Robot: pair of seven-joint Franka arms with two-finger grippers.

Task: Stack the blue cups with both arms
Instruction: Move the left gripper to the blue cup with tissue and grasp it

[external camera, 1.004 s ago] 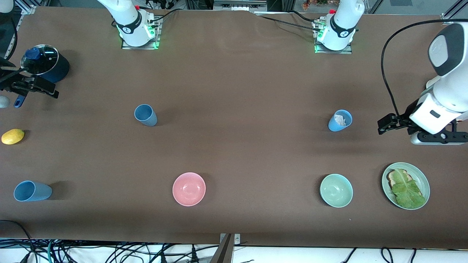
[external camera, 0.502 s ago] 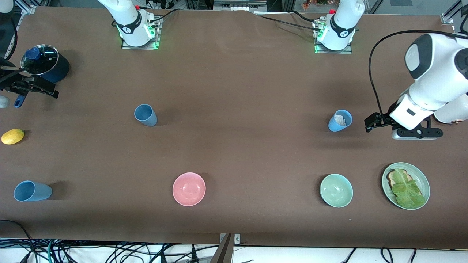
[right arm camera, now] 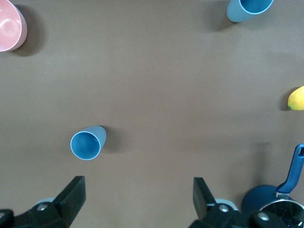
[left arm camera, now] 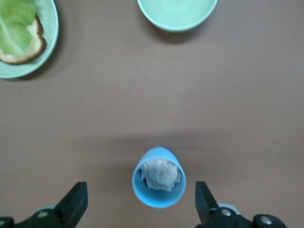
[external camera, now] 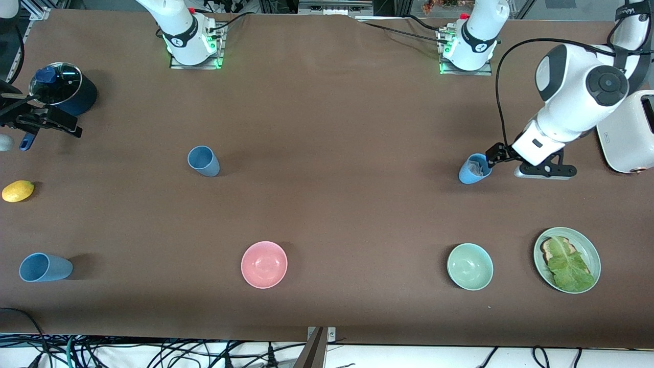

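Observation:
Three blue cups stand on the brown table. A sky blue cup [external camera: 473,170] with crumpled paper inside is toward the left arm's end. My left gripper [external camera: 492,155] is still well above its rim, open. In the left wrist view this cup [left arm camera: 159,184] sits just ahead of the gap between the spread fingers [left arm camera: 76,205]. A slate blue cup [external camera: 203,161] stands mid-table. Another blue cup [external camera: 45,267] is nearer the front camera at the right arm's end. My right gripper [external camera: 61,124] waits open beside the pot, with nothing in it [right arm camera: 137,199].
A dark navy pot [external camera: 64,92] with a glass lid and a lemon [external camera: 18,190] lie at the right arm's end. A pink bowl [external camera: 264,264], a mint bowl [external camera: 470,266] and a green plate [external camera: 594,254] with toast and lettuce line the front. A white toaster [external camera: 631,133] stands by the left arm.
The left arm has swung in from the table's end, bringing its open gripper toward the sky blue cup. The right arm and all the cups have stayed put.

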